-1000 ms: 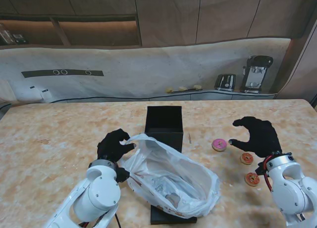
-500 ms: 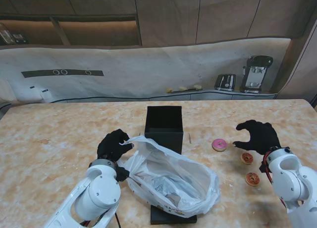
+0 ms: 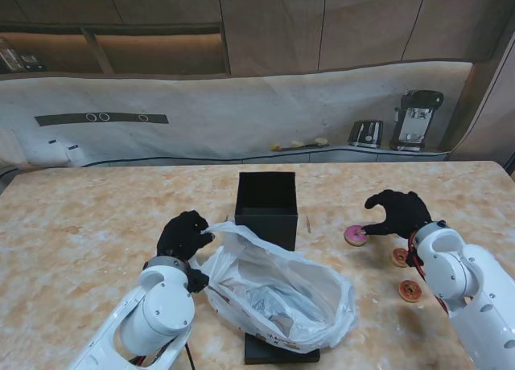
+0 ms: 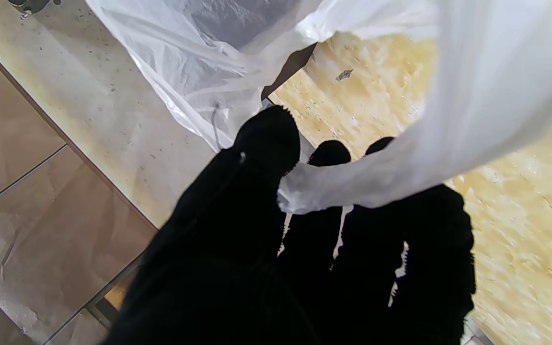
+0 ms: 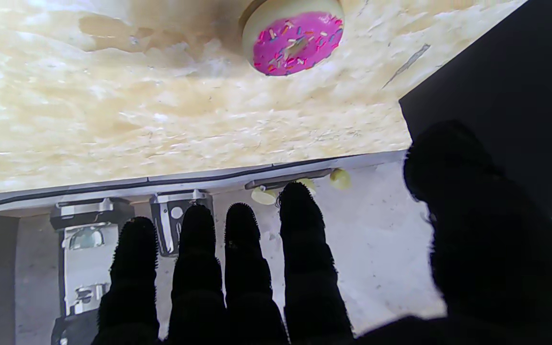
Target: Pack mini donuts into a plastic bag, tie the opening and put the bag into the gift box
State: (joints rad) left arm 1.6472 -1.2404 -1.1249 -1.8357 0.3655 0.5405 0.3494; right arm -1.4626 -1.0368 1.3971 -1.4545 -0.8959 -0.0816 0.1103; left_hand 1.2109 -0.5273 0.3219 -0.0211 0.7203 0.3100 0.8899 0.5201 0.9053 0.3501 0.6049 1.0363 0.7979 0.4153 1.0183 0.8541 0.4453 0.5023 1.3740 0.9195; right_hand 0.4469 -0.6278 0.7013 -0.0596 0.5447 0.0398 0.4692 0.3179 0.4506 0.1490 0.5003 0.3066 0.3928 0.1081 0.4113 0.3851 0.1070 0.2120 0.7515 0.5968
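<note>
Packing is barely begun: three mini donuts lie on the table (image 3: 96,217), right of the gift box (image 3: 266,201). Left hand (image 3: 185,235) pinches the plastic bag (image 3: 282,293) rim. Right hand (image 3: 396,212), fingers spread and empty, has moved left over the pink donut (image 3: 356,235) since a second ago.

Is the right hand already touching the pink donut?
Apart. The right wrist view shows the fingers spread, with bare table between them and the pink donut; the right hand holds nothing.
</note>
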